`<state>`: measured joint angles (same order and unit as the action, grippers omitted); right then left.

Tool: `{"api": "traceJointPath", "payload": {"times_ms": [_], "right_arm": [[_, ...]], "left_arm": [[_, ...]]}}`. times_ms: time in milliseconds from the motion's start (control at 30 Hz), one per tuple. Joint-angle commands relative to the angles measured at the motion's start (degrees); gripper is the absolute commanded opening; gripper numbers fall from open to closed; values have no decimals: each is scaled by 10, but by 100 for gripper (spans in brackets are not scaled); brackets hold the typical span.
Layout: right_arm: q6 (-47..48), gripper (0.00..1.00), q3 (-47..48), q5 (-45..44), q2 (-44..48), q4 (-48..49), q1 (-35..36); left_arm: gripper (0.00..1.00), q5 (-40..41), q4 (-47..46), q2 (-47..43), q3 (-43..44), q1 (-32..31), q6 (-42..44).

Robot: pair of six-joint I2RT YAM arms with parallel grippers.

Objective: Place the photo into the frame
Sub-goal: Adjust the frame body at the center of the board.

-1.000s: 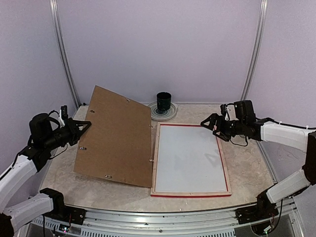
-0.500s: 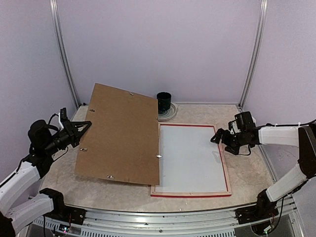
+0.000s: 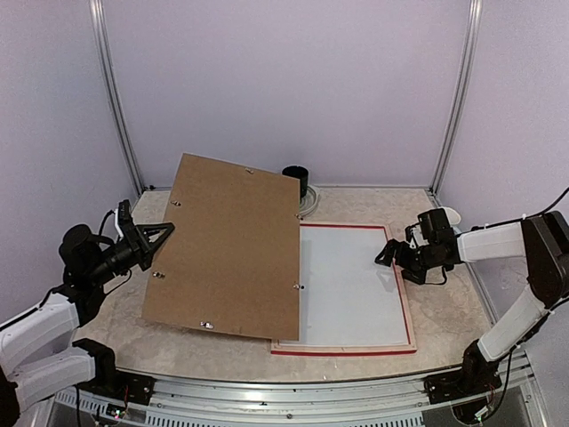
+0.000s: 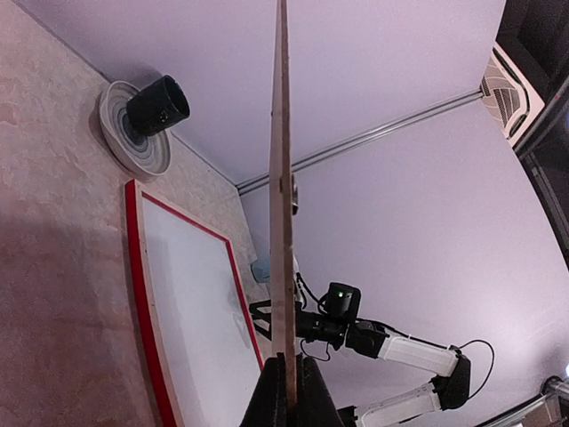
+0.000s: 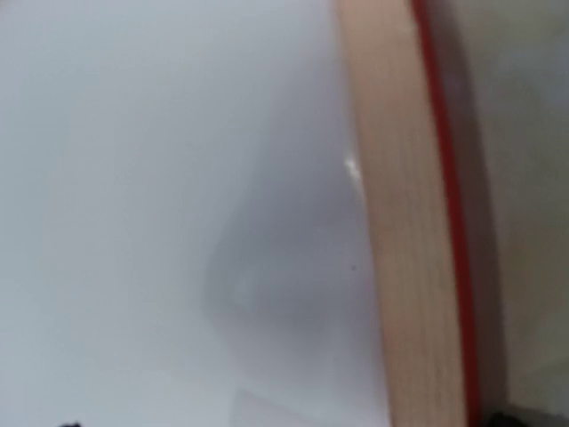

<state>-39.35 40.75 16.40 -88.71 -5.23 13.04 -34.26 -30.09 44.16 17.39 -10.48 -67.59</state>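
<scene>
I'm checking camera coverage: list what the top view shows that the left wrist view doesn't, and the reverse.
Top only: the board's broad brown face and its metal clips.
Left wrist only: the board seen edge-on, pinched between the left gripper's shut fingers.
Both: the frame lying flat with a white sheet inside, the dark cup at the back, and the right gripper at the frame's right edge.
</scene>
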Motion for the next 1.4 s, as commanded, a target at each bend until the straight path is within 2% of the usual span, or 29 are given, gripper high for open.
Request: {"api": "traceJointPath", "payload": {"times_ms": [0,200,533,767,1167,1367], "right_arm": [[15,99,-8,24,-19,22,6],[24,99,7,27,-25,25,40],[16,99,29,19,-31,36,95],[22,99,66,-5,-65,43,123],[22,99,138,13,-113,51,163],[27,99,159,-17,-106,11,175]], "left_arm": [[0,16,-119,18,-10,-27,-23],[0,35,-165,52,-23,-56,-33],[0,94,-129,35,-36,-68,-15],[0,95,-142,48,-44,-73,-15],[0,99,-148,50,-53,-75,-12],[0,98,-179,64,-68,-75,-12]]}}
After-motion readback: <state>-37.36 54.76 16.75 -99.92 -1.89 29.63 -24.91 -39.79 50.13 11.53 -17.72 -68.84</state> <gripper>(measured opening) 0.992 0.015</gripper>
